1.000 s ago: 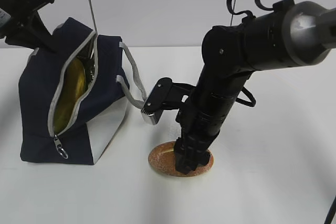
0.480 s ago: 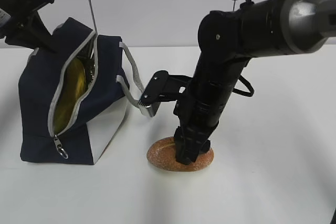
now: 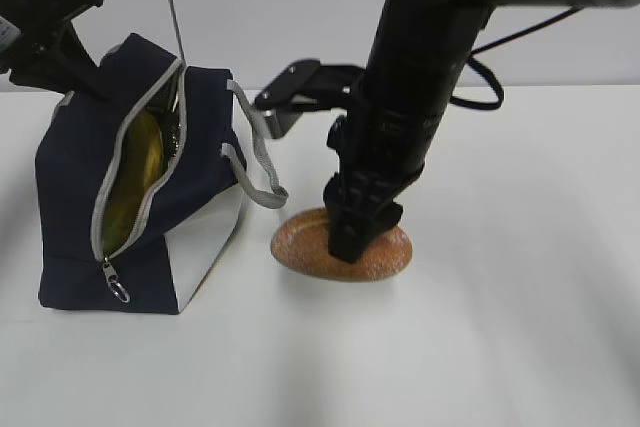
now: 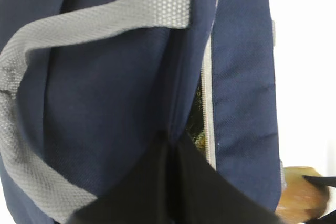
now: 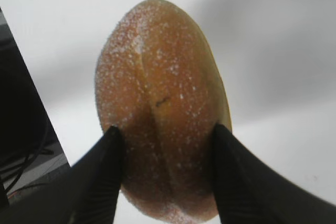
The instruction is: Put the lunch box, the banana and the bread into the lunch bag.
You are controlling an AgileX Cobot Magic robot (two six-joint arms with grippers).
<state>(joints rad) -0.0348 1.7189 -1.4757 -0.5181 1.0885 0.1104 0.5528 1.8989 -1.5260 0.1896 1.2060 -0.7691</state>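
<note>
Right of the lunch bag (image 3: pixel 140 187), I am gripping the bread (image 3: pixel 342 245) in my right hand (image 3: pixel 347 242); next I am judging a lift toward its open zipper.

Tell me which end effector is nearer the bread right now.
Right. The right end effector is closed around the bread, a finger on each side. The left end effector is away at the lunch bag, pinching its fabric.

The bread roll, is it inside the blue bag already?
No, the bread roll is outside the lunch bag, to its right, with the right gripper closed on its sides.
</note>
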